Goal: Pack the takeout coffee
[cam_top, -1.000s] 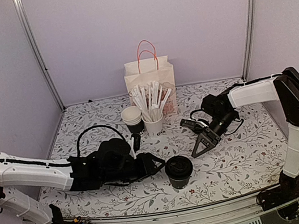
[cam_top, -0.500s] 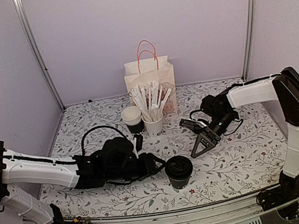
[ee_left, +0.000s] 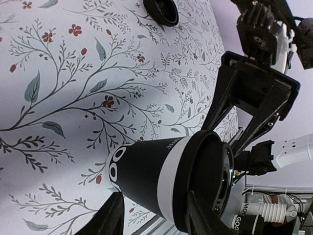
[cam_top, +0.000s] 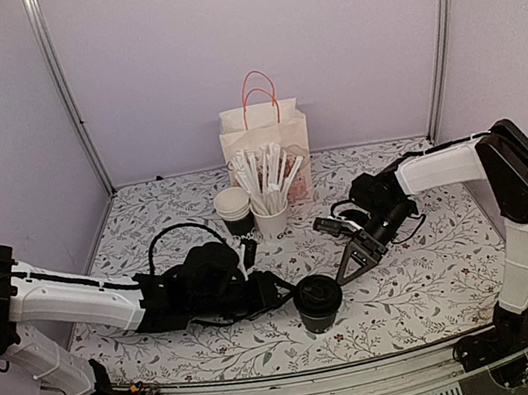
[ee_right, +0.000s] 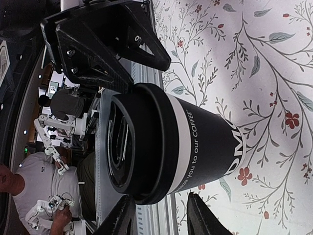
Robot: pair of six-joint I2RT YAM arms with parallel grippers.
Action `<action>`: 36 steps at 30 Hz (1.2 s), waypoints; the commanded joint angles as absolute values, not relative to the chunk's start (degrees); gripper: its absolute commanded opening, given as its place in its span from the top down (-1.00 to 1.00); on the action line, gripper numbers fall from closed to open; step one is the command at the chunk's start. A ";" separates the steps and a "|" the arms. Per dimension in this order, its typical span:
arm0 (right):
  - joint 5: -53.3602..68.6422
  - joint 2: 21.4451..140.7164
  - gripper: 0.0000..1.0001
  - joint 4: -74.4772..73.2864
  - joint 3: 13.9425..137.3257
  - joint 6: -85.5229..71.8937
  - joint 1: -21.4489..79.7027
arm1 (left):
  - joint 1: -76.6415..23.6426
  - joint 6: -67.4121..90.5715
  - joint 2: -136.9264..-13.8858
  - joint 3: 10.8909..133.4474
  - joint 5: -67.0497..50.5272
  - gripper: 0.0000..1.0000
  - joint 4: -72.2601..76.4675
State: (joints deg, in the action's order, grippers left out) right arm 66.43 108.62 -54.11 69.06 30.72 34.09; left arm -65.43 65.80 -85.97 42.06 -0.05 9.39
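Note:
The takeout coffee [cam_top: 317, 302], a black paper cup with a white band and a black lid, stands upright near the table's front middle. It also shows in the left wrist view [ee_left: 156, 176] and in the right wrist view [ee_right: 195, 147]. My left gripper [cam_top: 282, 291] is open just left of the cup; in its own view the gripper [ee_left: 156, 220] has its fingertips [ee_left: 115, 218] just short of the cup, close in front. My right gripper [cam_top: 354, 259] is open just right of the cup, and its own view [ee_right: 161, 218] shows the cup close ahead.
A white paper bag with orange handles [cam_top: 265, 142] stands open at the back middle. In front of it are a stack of lidless white-rimmed cups [cam_top: 233, 207] and a white cup of wrapped sticks [cam_top: 273, 218]. Walls enclose three sides.
My right gripper has moved slightly toward the cup. My left gripper has stayed just left of the cup. The cup has not moved.

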 commanded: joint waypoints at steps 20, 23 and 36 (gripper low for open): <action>54.80 112.73 0.26 -47.67 64.51 23.95 35.95 | -67.59 66.73 -96.27 43.28 -5.07 0.20 -6.42; 53.59 113.65 0.27 -47.14 64.24 23.36 35.95 | -68.05 68.14 -97.78 40.70 -5.11 0.22 -6.42; 49.18 115.02 0.30 -45.32 63.47 21.72 35.66 | -68.73 68.51 -104.84 37.92 -7.41 0.28 -3.17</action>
